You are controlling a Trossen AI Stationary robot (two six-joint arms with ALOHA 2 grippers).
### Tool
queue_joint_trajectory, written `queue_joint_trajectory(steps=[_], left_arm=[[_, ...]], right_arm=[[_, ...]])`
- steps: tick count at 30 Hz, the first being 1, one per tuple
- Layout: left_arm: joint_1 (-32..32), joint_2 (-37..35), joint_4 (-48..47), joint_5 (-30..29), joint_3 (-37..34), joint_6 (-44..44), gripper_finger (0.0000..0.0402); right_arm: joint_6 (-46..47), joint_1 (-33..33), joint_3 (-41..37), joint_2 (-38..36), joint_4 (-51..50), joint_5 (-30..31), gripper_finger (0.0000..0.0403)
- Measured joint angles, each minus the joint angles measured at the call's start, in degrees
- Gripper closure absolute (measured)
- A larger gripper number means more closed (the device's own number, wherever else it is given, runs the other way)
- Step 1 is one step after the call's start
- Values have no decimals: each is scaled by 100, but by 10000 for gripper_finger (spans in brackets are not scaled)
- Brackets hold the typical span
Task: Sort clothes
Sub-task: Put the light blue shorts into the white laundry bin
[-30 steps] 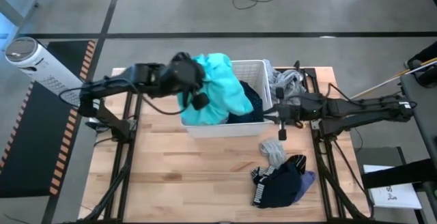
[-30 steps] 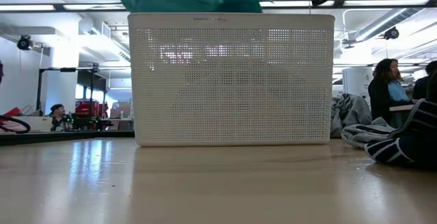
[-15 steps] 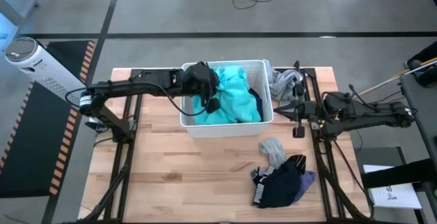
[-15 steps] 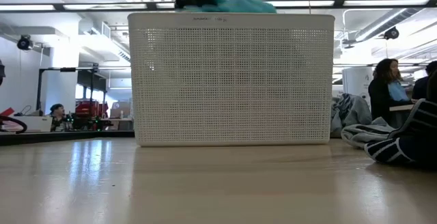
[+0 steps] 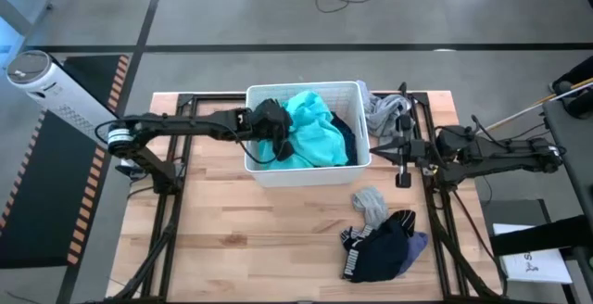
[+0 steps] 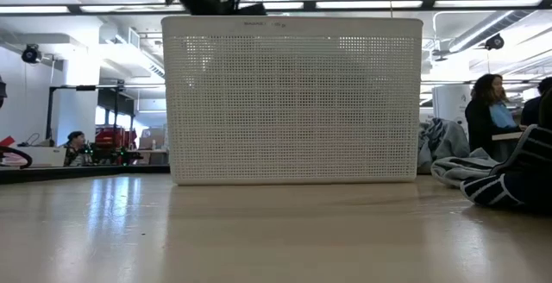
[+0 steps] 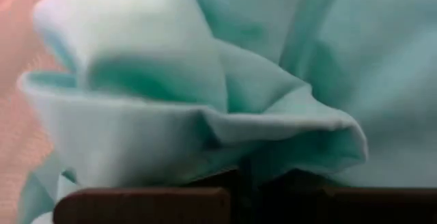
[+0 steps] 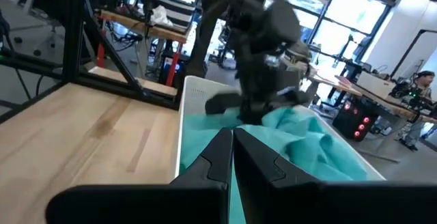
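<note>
No text, label or number can be read anywhere

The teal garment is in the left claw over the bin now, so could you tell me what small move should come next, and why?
Probably open the left claw to let it drop into the bin. The left claw is shut on the teal garment, whose bulk lies inside the white bin over darker clothes, so letting go would likely leave it in there. The right claw waits shut beside the bin.
</note>
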Motion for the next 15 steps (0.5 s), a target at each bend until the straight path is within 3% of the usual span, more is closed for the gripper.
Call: queue_joint_trajectory(steps=[8,15], left_arm=[[-1,0,943,20,-1114,-316,399],[-1,0,983,18,-1217,-322,383]], right_arm=[[-9,0,0,-4,53,0,403],[-9,0,2,-4,55,0,403]])
